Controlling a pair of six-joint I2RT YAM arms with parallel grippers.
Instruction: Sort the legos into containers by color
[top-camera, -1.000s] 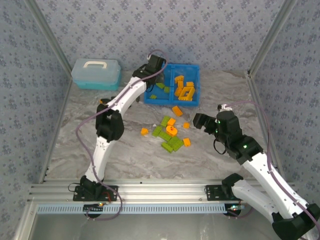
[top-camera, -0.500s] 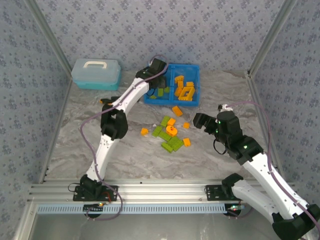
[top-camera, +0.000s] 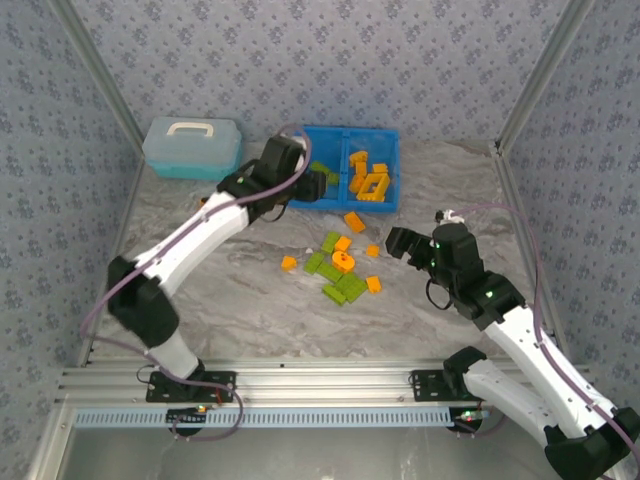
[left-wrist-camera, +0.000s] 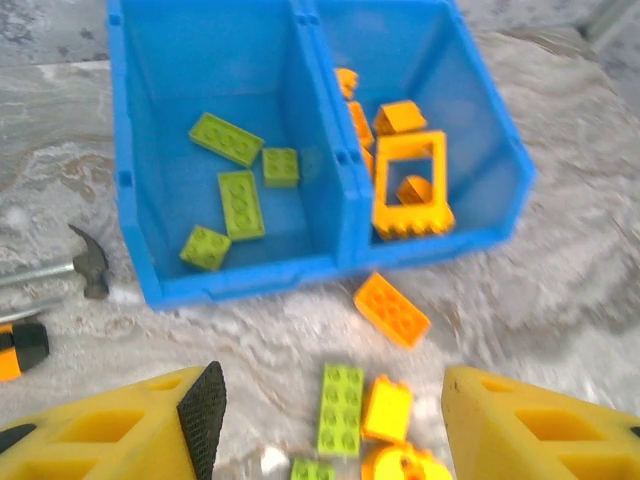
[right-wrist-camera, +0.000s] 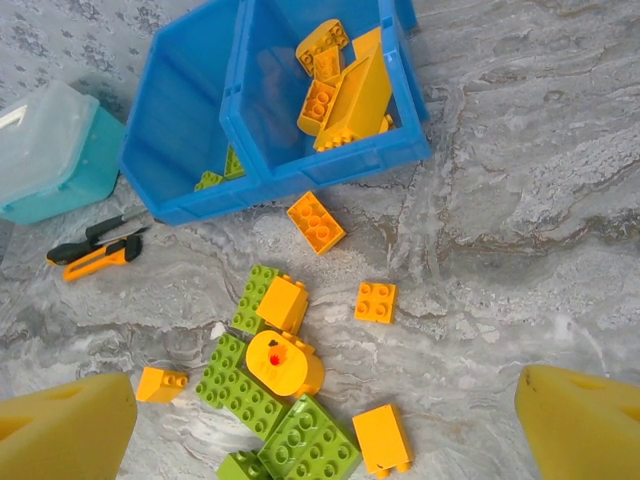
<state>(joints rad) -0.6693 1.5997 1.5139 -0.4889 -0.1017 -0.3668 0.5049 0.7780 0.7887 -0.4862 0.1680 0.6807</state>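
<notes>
The blue bin (left-wrist-camera: 320, 100) holds several lime green bricks (left-wrist-camera: 240, 203) in its left compartment. Its right compartment holds the open orange frame (left-wrist-camera: 410, 185) and other orange bricks (right-wrist-camera: 340, 80). Loose green and orange legos (top-camera: 340, 265) lie in front of the bin (top-camera: 345, 130), among them the round orange piece (right-wrist-camera: 283, 362) and a flat orange brick (left-wrist-camera: 391, 309). My left gripper (left-wrist-camera: 330, 420) hangs open and empty above the table just in front of the bin, at its left compartment (top-camera: 318, 186). My right gripper (right-wrist-camera: 325, 395) is open and empty, raised right of the pile (top-camera: 400, 242).
A pale teal lidded box (top-camera: 192, 147) stands left of the bin. An orange-and-black utility knife (right-wrist-camera: 95, 262) and a small hammer-like tool (left-wrist-camera: 85, 265) lie left of the bin's front. Metal frame posts and patterned walls close in the table.
My left arm has pulled back from above the bin's left compartment to its front edge, with the elbow swinging out to the left. The right arm has not moved.
</notes>
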